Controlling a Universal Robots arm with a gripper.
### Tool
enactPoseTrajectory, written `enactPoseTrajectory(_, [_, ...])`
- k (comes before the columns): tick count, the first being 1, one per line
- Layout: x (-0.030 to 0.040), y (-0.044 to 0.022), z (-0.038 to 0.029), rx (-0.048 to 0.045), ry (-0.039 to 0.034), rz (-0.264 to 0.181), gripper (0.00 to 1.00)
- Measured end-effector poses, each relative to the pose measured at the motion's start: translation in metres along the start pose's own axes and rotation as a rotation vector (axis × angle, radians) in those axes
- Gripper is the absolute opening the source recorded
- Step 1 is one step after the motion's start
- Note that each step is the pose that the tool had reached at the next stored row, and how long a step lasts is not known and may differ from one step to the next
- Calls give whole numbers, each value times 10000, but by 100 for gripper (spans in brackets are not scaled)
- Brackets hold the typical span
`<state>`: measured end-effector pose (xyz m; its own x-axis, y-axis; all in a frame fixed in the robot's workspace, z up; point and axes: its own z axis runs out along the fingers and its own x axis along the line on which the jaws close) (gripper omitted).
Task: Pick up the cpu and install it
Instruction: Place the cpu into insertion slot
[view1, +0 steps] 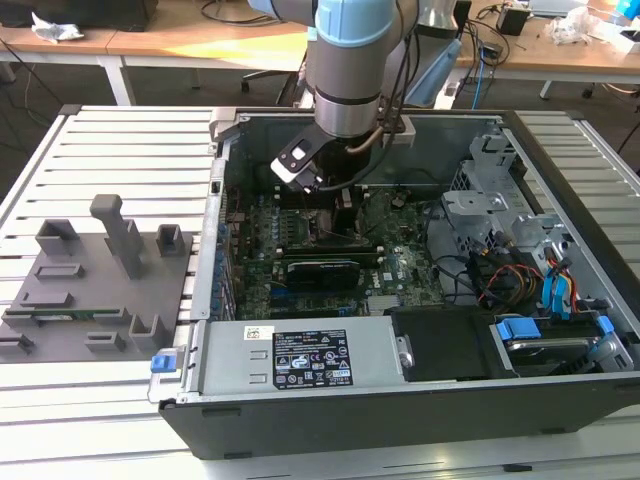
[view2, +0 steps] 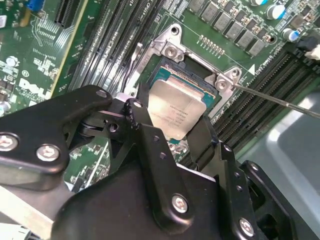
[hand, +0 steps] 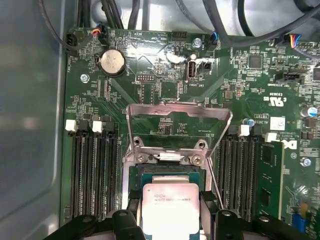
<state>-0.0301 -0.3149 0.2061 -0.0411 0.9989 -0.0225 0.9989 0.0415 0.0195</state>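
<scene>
The gripper (view2: 170, 122) clamped the cpu (view2: 178, 107) by 2 opposite edges, just over the open socket (view2: 169, 49); judged risk: a tilted or offset cpu could bend socket contacts; alignment unconfirmed.

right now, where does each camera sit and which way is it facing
exterior view: off the arm, looking down into the open black computer case; the grey robot arm shows.
second wrist view: on the arm, slanting down at the shiny silver square cpu over the metal socket frame; black jaws grip it.
first wrist view: on the arm, facing the green motherboard head-on; jaw tips show.
both wrist views share cpu, frame and jaws.
</scene>
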Motion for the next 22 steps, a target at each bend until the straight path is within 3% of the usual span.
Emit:
enactPoseTrajectory(7, [1,-2,84,3,32,0,55])
enactPoseTrajectory(11, [2,-2,90,2,37,31,55])
enactPoseTrajectory(14, [2,-1,92,6,33,299,55])
enactPoseTrajectory(22, [2,-2,98,7,31,316,55])
